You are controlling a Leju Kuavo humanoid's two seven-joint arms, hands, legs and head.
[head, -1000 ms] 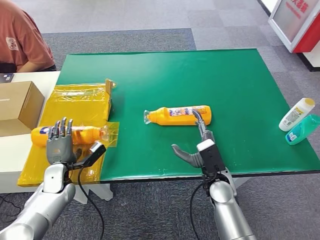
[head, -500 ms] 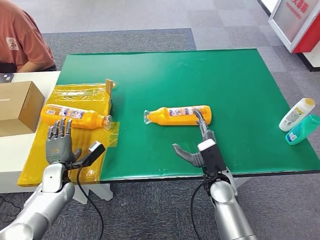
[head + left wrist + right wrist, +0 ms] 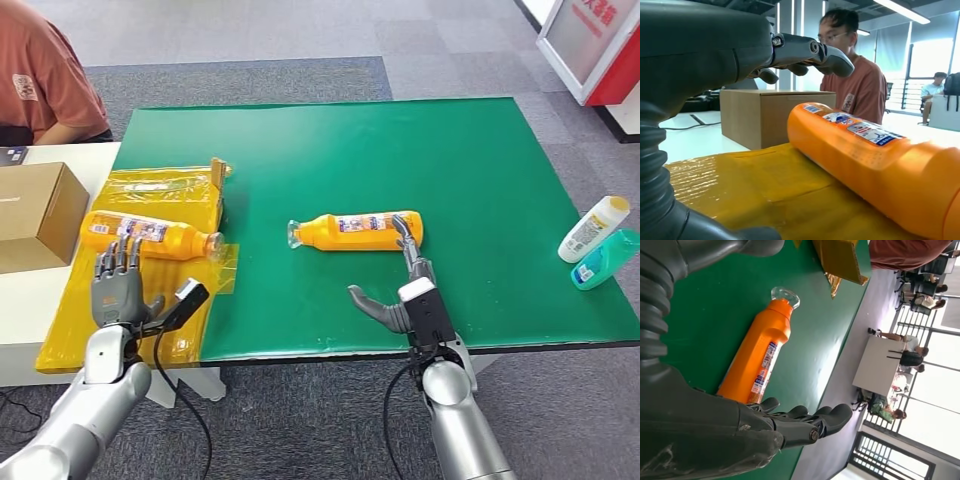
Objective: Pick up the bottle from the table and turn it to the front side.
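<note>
Head view: we see our spread, empty right hand (image 3: 404, 290) just below centre-frame bottle (image 3: 356, 231), lying crosswise.

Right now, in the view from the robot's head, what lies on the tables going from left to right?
Cardboard box → orange bottle on the yellow sheet → orange bottle on the green table → white bottle → teal bottle.
</note>
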